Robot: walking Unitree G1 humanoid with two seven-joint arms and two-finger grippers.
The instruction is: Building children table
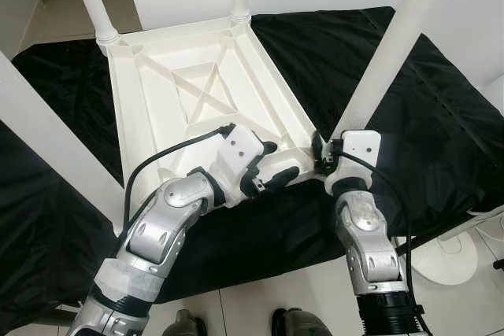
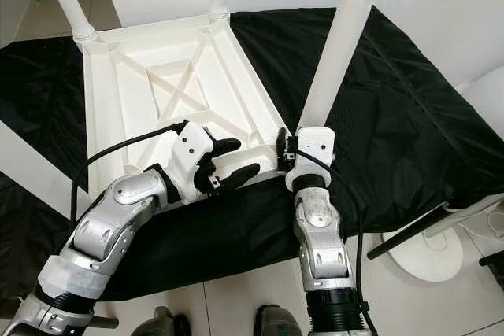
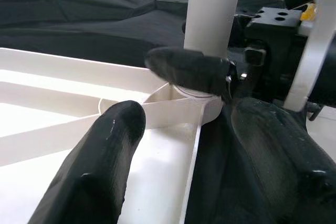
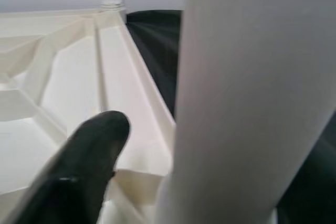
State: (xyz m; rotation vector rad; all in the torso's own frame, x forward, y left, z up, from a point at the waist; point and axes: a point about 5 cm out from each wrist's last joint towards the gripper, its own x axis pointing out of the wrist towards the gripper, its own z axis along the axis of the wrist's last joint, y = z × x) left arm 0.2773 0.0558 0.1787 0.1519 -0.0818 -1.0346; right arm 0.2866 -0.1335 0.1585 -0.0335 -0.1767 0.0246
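- Currently, right pincer (image 2: pixel 288 149) is open around white table leg (image 2: pixel 337 45) at the corner socket of upturned tabletop (image 2: pixel 157 92).
- Left pincer (image 2: pixel 228 163), fingers apart, straddles the tabletop rim nearby.

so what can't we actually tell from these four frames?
- Socket joint of the near leg: right tool covers it in the eye views; the left wrist view shows it only partly, behind a finger.
- Right tool's second finger: the blurred leg blocks the right wrist view.
- Leg tops: cut by the top edge, eye views.
- Tabletop near-left corner: behind the left tool.
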